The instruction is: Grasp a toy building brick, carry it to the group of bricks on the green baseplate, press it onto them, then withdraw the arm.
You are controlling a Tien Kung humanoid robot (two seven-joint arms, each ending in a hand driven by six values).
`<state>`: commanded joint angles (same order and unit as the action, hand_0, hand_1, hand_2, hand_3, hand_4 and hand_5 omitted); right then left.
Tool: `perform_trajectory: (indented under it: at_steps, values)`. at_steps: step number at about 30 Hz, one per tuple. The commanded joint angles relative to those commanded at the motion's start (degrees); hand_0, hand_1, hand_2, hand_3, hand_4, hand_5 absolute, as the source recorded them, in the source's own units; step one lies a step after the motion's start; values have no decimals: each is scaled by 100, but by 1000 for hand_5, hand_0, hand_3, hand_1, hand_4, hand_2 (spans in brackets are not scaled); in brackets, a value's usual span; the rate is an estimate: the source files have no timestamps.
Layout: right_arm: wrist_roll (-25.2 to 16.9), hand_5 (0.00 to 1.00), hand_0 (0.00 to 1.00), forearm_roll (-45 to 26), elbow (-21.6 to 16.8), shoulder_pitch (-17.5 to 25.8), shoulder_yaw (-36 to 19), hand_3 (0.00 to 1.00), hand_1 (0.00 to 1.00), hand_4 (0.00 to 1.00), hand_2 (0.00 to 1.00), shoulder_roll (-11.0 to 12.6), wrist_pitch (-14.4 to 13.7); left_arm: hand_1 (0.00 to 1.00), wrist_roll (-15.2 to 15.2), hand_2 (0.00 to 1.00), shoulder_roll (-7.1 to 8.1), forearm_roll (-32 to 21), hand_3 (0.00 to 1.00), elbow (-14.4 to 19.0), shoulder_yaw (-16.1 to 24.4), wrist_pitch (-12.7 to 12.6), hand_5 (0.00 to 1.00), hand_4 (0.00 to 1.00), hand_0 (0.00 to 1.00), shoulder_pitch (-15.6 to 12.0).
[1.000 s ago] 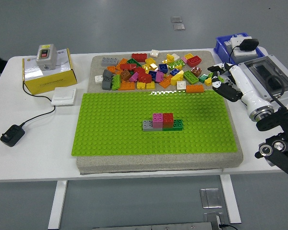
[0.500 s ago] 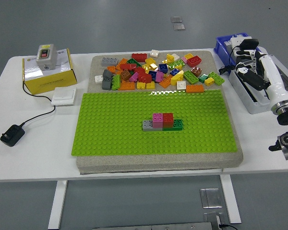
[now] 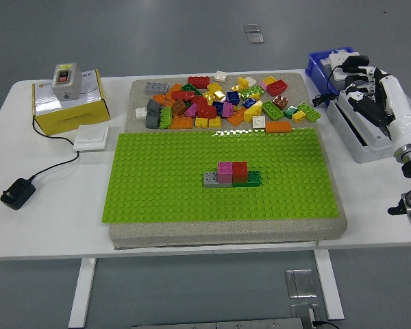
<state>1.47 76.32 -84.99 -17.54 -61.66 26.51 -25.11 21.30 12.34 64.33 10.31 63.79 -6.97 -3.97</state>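
Fingers [image 3: 359,96] of my right hand [image 3: 363,92] look curled in with no brick in them, though at this angle I read them only roughly; the hand sits over the right end of the counter [image 3: 48,205], above the grey tray [image 3: 359,147] and just in front of the blue bin [image 3: 322,68]. My left arm is out of view.

Going down in size: the green baseplate [image 3: 157,178] lies on a grey foam pad [image 3: 226,233] at the middle of the counter. Behind it, on the pad's far strip, I see the loose pile of bricks [image 3: 222,103], well apart from my hand. On the baseplate stands the group of bricks [image 3: 233,175]: grey, pink and red side by side, with green under the red end. At the left I have the yellow box [image 3: 65,106] with a grey switch unit [image 3: 64,81] on it, a white plate [image 3: 91,137] beside it, and a black plug [image 3: 17,194] on its cable.
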Motion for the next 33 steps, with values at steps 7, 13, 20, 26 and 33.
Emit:
perform_trajectory:
  at_steps: [7,13,20,26,33]
  values:
    - [-6,579,371,7,2,17,-28,766,616,565,746,19,13,654,6,463,40,29,655,0,-9,10,650,121,682,1]
    - [-54,577,371,-38,6,29,-35,765,616,569,746,15,41,654,18,463,65,48,658,0,-8,25,647,128,681,1]
    - [-116,572,372,-85,-5,47,-85,765,614,573,747,5,65,658,20,467,36,20,663,0,-1,27,648,138,682,-3]
    - [-152,575,371,-114,-19,58,-117,765,615,577,747,-1,85,659,21,475,-13,-4,671,0,9,33,642,154,683,3]
    - [-193,577,371,-184,-34,45,-146,764,616,592,749,-13,110,664,32,487,-35,-5,680,0,23,43,639,178,685,-5]
